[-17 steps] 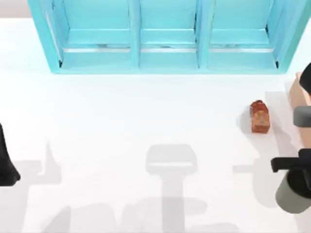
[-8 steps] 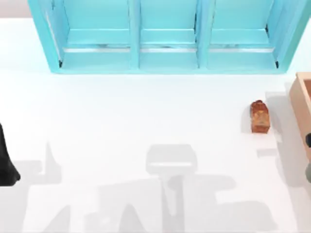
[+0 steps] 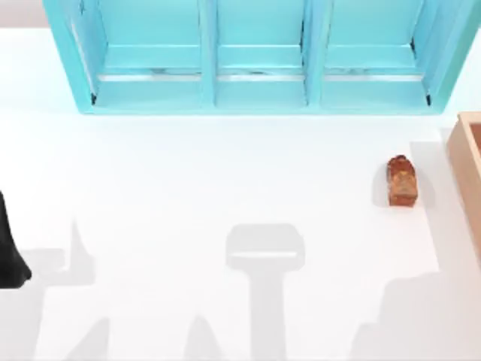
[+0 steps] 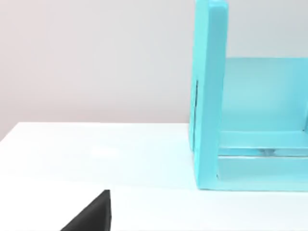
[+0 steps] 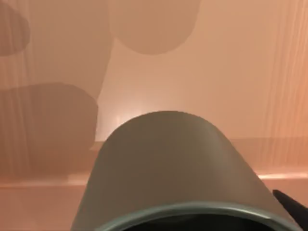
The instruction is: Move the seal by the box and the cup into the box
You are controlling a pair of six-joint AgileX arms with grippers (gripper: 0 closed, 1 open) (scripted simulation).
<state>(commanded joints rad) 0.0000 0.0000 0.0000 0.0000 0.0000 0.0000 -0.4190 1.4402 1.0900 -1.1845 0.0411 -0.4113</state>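
No writing or label can be read on anything. The seal (image 3: 402,181) stands on the white table (image 3: 225,180) toward the top view's right side, near the tan box (image 3: 467,162) but apart from its wall — not inside it. The box sits at the table's right edge, and the turquoise cabinet (image 3: 255,56) runs along the far side.

In the right wrist view the olive-green cup (image 5: 173,168) fills the near field, its thick rim toward the camera, with the box's reddish-brown interior (image 5: 231,72) beyond it. A dark tip of the right gripper (image 5: 293,207) shows beside the cup's rim; whether it clasps the cup cannot be told.

The left arm (image 3: 9,248) is parked at the table's left edge — a dark corner of it shows in the left wrist view, facing the cabinet's end panel (image 4: 209,96).
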